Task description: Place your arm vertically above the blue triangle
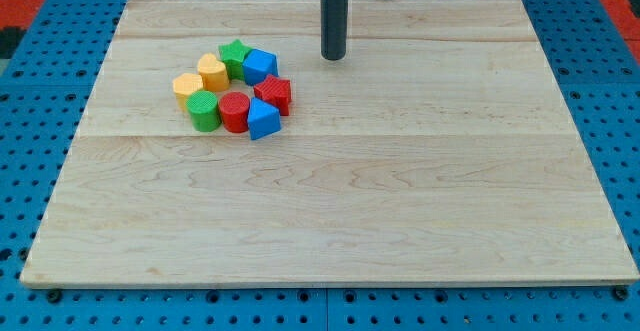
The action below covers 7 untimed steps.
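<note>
The blue triangle (263,119) lies at the lower right of a tight cluster of blocks on the wooden board (330,211). My tip (333,58) is the lower end of the dark rod that comes down from the view's top. It stands to the upper right of the blue triangle, apart from it. The nearest block to the tip is the blue cube (260,66), to its left, not touching.
The cluster also holds a green star (235,54), a yellow block (212,72), an orange-yellow block (187,87), a green cylinder (204,111), a red cylinder (235,112) and a red star (273,93). Blue pegboard surrounds the board.
</note>
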Each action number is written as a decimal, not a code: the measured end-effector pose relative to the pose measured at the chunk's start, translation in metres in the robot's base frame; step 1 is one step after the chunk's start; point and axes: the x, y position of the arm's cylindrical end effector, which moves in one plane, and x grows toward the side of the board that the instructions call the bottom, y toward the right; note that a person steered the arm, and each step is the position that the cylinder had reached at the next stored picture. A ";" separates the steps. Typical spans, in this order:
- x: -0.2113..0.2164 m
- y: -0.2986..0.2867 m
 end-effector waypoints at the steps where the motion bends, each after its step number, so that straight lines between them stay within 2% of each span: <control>1: 0.005 -0.009; 2: 0.029 -0.083; 3: 0.111 -0.078; 5: 0.113 0.074; 6: 0.100 0.081; 7: 0.100 0.000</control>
